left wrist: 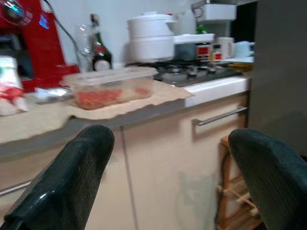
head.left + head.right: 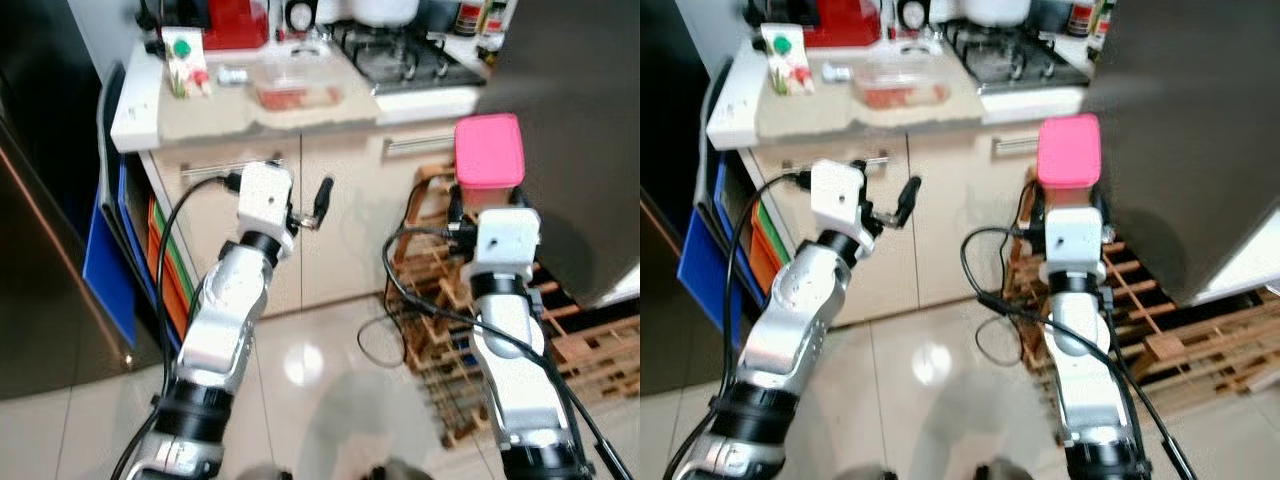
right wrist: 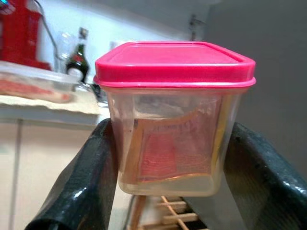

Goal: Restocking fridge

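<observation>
The right gripper [image 3: 170, 143] is raised in front of the robot with its forearm reaching forward and up, and its jaws pinch a clear container with a pink lid [image 2: 489, 150], one black finger pressed against each side wall; the tub stands upright between them, its lid above the fingertips, with something reddish inside that cannot be made out clearly. Just past the held container, on the robot's right, rises the dark face of the fridge [image 2: 580, 130], and below the jaws a wooden slatted rack stands on the tiled floor. The left gripper [image 1: 168, 172] is lifted to about the same height on a bent elbow, its wrist turned toward the cabinets; its jaws are spread wide with nothing between them. Ahead of those jaws, on the counter [image 2: 230, 115], sits a flat clear box with red contents [image 1: 112, 86] on a sheet of brown paper. Further beyond stand a red appliance [image 1: 33, 43], a dark bottle [image 1: 98, 48] and a white pot [image 1: 151, 36] on the gas hob [image 1: 196, 72].
</observation>
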`<state>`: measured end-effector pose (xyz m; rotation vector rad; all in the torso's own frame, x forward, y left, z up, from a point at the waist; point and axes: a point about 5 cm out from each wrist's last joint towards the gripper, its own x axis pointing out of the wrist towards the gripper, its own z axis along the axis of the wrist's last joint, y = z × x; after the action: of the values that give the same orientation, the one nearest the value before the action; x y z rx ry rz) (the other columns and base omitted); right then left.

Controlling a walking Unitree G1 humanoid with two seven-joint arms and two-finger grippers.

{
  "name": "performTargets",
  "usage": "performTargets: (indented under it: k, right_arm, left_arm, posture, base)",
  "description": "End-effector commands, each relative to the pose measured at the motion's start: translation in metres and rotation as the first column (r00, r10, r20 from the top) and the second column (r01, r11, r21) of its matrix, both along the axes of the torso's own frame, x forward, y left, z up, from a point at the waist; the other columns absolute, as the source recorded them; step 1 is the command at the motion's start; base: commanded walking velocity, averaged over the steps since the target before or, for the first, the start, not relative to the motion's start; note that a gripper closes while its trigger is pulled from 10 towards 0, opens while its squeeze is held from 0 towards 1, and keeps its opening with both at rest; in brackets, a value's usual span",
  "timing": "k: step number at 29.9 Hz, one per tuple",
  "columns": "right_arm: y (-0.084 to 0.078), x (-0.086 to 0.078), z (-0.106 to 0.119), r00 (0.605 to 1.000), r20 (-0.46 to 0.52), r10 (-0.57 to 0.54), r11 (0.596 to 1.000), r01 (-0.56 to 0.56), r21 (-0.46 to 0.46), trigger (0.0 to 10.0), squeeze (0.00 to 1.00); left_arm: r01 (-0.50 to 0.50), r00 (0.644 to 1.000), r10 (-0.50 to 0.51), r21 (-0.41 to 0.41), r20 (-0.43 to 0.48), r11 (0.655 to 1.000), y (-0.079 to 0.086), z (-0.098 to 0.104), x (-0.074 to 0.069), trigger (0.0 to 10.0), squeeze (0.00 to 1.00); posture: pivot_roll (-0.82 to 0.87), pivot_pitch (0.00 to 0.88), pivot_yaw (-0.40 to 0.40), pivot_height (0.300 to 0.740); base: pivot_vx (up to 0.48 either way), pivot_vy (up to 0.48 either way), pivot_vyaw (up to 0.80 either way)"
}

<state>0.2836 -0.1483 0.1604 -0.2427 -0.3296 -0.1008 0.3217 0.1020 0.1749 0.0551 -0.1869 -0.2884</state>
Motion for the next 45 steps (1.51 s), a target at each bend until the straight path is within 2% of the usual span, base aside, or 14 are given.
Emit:
performTargets:
  k: [1,4,12,21,37,45]
  right_arm:
    - [-0.002,0.002,0.003,1.000,0.001,-0.001,1.000,0.001,0.001,0.0,0.00]
    - [-0.003,0.002,0.002,1.000,-0.005,-0.003,1.000,0.003,0.003,0.0,0.00]
    - [-0.005,0.002,0.001,1.000,-0.010,-0.005,1.000,0.005,0.001,0.0,0.00]
    - [-0.007,0.002,-0.001,1.000,-0.018,-0.009,1.000,0.009,0.000,0.0,0.00]
    - [-0.019,-0.003,-0.012,0.995,-0.085,-0.047,0.999,0.046,-0.004,0.0,0.00]
    - [-0.032,-0.006,-0.015,0.991,-0.104,-0.085,0.996,0.083,-0.026,0.0,0.00]
  left_arm:
    - [-0.010,1.000,0.010,0.010,-0.011,1.000,0.000,0.000,0.002,10.0,0.00]
    - [-0.017,0.999,0.017,0.013,-0.036,1.000,0.000,-0.004,0.004,10.0,0.00]
    - [-0.011,0.999,0.012,0.016,-0.032,1.000,-0.001,-0.004,0.005,10.0,0.00]
    - [0.024,1.000,-0.024,0.000,-0.012,1.000,-0.005,-0.001,0.003,10.0,0.00]
    - [0.002,1.000,-0.001,0.021,-0.030,1.000,-0.001,-0.006,0.002,10.0,0.00]
    - [0.007,1.000,-0.006,0.031,-0.022,1.000,-0.002,-0.005,0.002,10.0,0.00]
  posture:
    - [0.03,0.032,0.030,0.710]
    - [0.02,0.028,0.027,0.710]
    - [0.02,0.021,0.028,0.710]
    - [0.01,0.023,0.030,0.710]
    - [0.01,0.037,0.038,0.710]
    - [0.00,0.036,0.042,0.710]
  base:
    - [0.000,0.000,0.00]
    - [-0.256,0.000,0.00]
    - [-0.398,-0.130,0.00]
    - [0.000,-0.028,0.00]
    - [0.000,-0.468,0.00]
    - [0.000,-0.449,0.71]
